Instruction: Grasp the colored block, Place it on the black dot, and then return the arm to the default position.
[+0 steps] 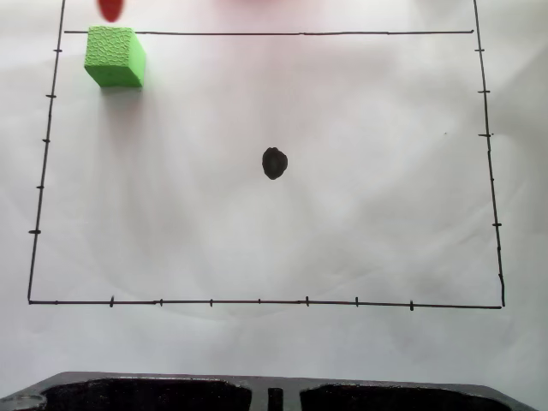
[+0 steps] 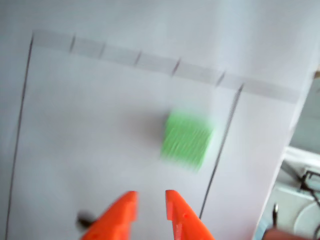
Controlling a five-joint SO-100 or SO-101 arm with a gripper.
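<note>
Motion-blurred in the wrist view: green block (image 2: 186, 139). Cropped by the fixed view's top edge: red arm tip (image 1: 111, 8).

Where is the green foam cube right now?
In the fixed view the bright green foam cube sits in the upper left corner of the drawn black rectangle, up and left of the black ink dot.

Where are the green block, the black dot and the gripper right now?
green block (image 1: 114, 56), fixed view, top face.
black dot (image 1: 274, 163), fixed view, its middle.
gripper (image 2: 151, 200), wrist view, gap between orange fingertips.
</note>
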